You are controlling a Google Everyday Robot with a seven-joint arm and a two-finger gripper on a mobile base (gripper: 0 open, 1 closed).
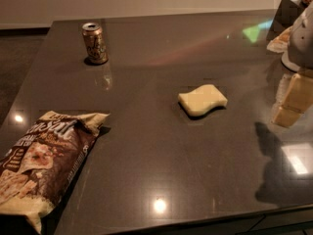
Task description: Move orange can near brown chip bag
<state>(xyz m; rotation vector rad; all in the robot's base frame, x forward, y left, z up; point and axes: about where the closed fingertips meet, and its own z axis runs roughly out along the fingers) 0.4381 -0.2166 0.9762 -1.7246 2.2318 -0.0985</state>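
The orange can [95, 43] stands upright at the far left of the dark table [161, 170], with its silver top showing. The brown chip bag [41, 160] lies flat at the near left corner, crinkled, with white lettering and pictured chips. A wide stretch of table separates the can from the bag. My gripper [292, 102] is at the right edge of the view, a tan piece under the white arm [302, 38], far from both the can and the bag. It holds nothing that I can see.
A pale yellow wavy sponge [202, 100] lies near the middle of the table. Some packaging [279, 39] sits at the far right corner. The gripper's shadow [274, 170] falls on the near right. The table's front edge runs along the bottom.
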